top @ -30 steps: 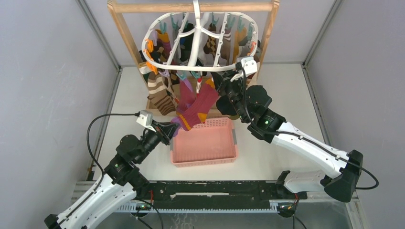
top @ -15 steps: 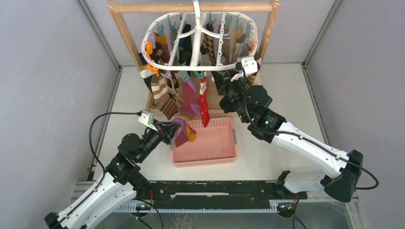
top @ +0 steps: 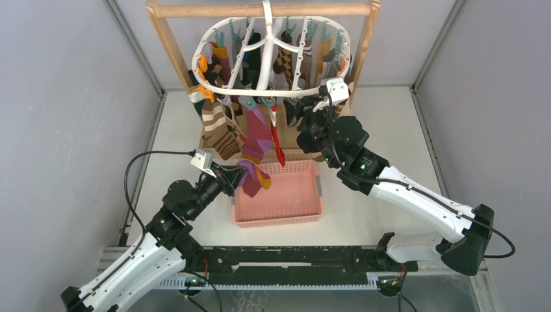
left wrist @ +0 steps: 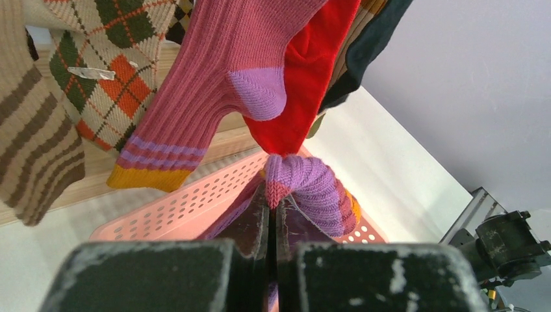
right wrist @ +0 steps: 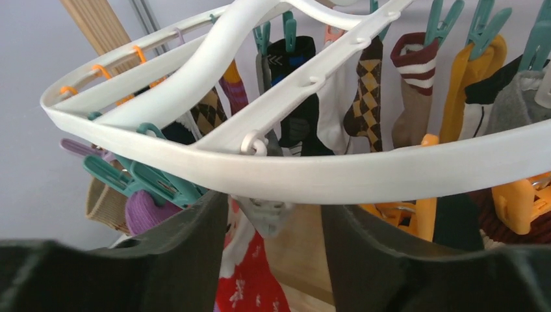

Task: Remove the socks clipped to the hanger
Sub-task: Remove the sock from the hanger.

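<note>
I can read no text, number or brand in any of my views. The small pale fabric tag point(left wrist: 91, 73) on the beige, green and orange argyle knit sock point(left wrist: 97, 104) is too blurred to make out. White marks on the bright red fabric sock point(right wrist: 250, 289) look like pattern, not letters.

white table point(top: 390, 136), matte top. two things sit directly on it: a pink perforated basket point(top: 278, 221) front of centre, and a wooden frame stand point(top: 174, 52) upright just behind the basket toward the back. black rail point(top: 292, 257) runs along the near edge.
</note>
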